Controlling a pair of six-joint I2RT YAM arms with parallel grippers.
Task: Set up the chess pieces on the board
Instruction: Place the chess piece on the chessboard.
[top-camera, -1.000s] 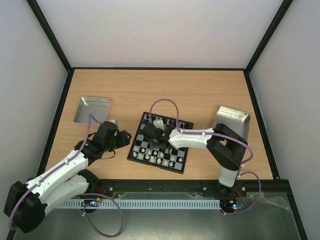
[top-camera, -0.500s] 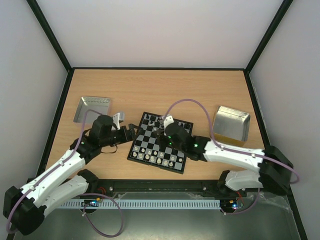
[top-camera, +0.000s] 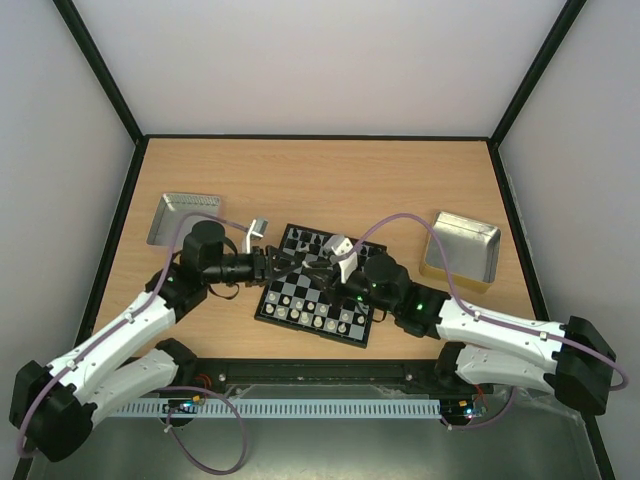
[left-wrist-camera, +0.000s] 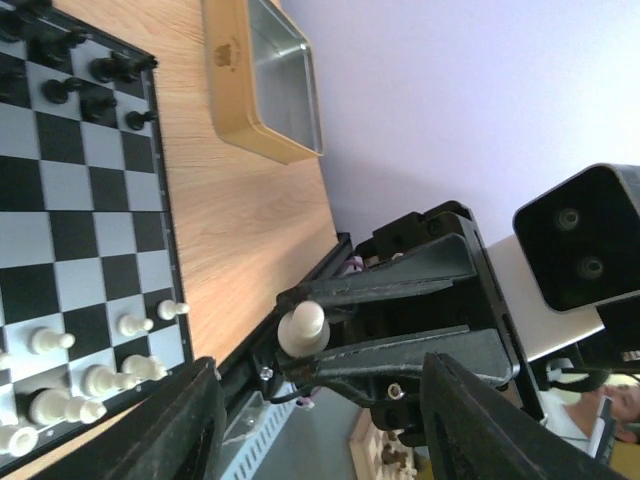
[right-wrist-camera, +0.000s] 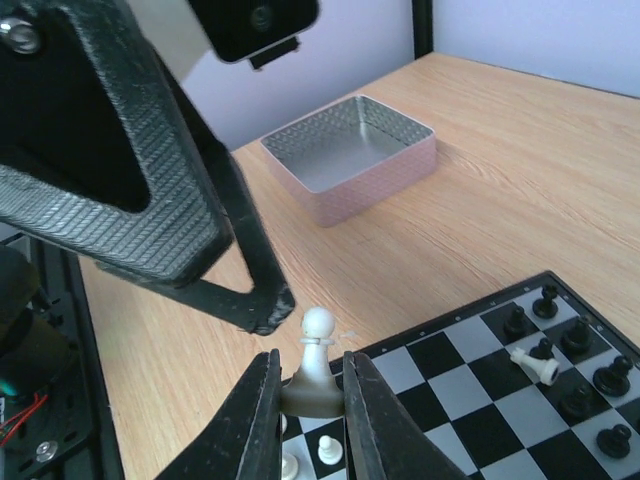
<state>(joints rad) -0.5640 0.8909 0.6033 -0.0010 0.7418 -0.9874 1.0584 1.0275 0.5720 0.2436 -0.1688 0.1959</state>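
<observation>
**A:** What's changed in the last second?

**B:** The right arm (top-camera: 500, 328) has unfolded and now lies low along the counter's near edge, with the right jaws kept over the board (top-camera: 290, 290). The left arm (top-camera: 120, 340) has reached in from the left edge. The left jaws were just outside the board's left border and now hang over it, turned towards the right ones.

**A:** Is either holding anything?

**B:** The right jaws are clamped on a cream pawn (right-wrist-camera: 316, 345), held in the air over the board. The left jaws stand apart and empty, close to the pawn and seemingly not touching it.

**A:** A hand-over, then?

**B:** It looks like one, but I can't say which way. The board sits mid-counter towards the near edge. The white men (top-camera: 320, 320) stand along its near rows and the black men (top-camera: 310, 238) along its far rows, with one tipped piece (right-wrist-camera: 535, 365), a white one, lying among the black. With this pawn still to be placed, the set-up isn't finished.
</observation>
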